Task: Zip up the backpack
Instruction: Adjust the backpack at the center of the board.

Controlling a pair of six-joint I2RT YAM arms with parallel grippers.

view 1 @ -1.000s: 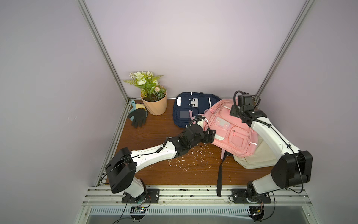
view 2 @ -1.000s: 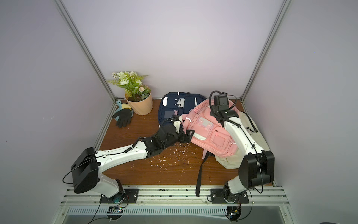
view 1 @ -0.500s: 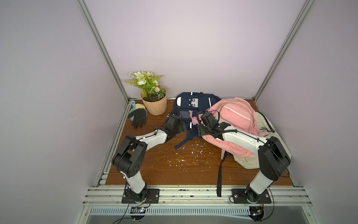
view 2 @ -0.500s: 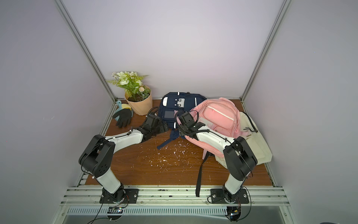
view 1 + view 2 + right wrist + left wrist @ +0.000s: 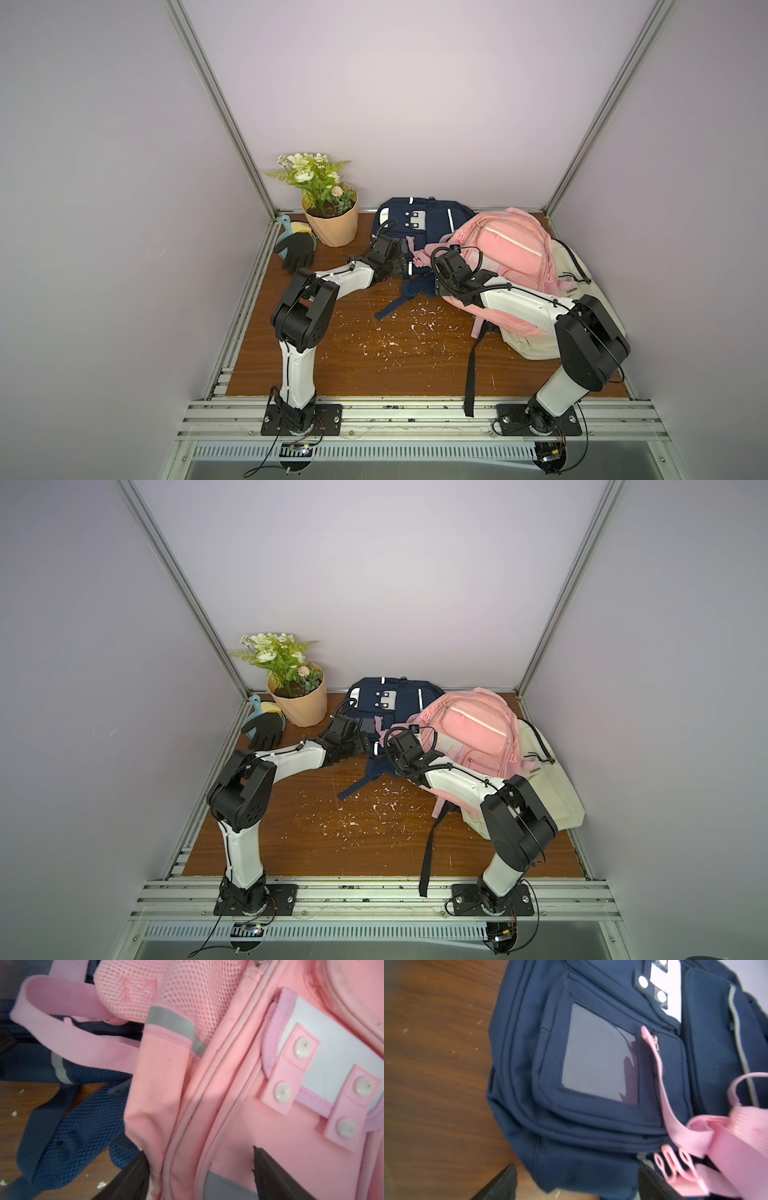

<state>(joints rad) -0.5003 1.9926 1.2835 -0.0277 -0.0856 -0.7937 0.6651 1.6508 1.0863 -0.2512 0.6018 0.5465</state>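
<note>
Pink backpack (image 5: 228, 1105) lies within the spread right end effector (image 5: 200, 1174).

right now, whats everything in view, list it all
pink backpack: 1, pink, back right, on cream bag
navy backpack: 1, navy, back centre
cream bag: 1, cream, right, under pink backpack
potted plant: 1, green, peach pot, back left
glove: 1, black, left of pot
scoop: 1, teal, partly under glove
table: 1, brown, below everything
scraps: many, white, mid table
left pincer: 1, black, open over navy backpack
right pincer: 1, black, open at pink backpack
</note>
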